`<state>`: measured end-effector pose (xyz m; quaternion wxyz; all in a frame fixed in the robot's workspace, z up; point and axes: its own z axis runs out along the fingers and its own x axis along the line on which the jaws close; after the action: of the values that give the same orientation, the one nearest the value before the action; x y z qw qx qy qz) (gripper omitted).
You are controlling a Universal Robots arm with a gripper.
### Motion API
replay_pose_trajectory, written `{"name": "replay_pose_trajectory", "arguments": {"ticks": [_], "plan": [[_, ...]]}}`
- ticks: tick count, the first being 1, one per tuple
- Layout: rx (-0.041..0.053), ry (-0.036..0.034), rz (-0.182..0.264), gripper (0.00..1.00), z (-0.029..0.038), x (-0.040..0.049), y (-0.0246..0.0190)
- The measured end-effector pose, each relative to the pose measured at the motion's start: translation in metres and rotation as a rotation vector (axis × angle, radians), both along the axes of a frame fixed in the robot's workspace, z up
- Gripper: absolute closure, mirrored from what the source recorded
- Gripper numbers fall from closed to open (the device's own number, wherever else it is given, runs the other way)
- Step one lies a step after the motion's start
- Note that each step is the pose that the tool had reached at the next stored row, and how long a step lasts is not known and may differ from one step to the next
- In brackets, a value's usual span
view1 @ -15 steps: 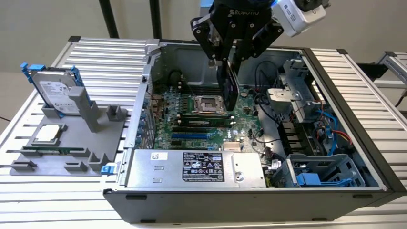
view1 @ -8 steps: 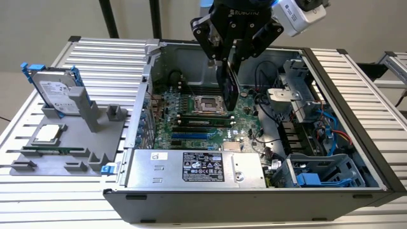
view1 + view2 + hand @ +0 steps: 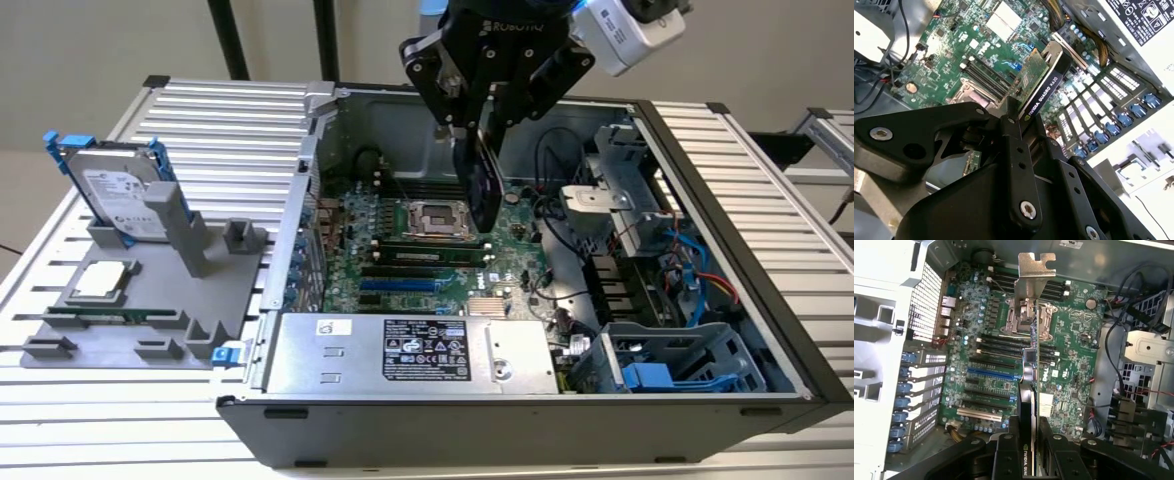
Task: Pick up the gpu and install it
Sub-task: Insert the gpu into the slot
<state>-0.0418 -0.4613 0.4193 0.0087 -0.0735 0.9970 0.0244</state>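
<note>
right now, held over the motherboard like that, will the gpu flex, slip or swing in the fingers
Probably stiff: the gpu hangs straight below the gripper, with no visible bend. It may pivot if nudged, since the fingers pinch just one end. The bare green circuit face looks fragile against knocks.

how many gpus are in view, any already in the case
1. The gpu hangs on edge in the gripper over the motherboard, not seated in a slot. The expansion slots in sight are empty; the gripper hides part of the board.
</note>
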Motion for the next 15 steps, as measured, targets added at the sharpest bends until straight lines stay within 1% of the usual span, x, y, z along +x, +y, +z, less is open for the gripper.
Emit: {"name": "replay_pose_trajectory", "arguments": {"ticks": [15], "plan": [[0.0001,0.0,0.037,1.0,0.0,0.0,0.0]]}}
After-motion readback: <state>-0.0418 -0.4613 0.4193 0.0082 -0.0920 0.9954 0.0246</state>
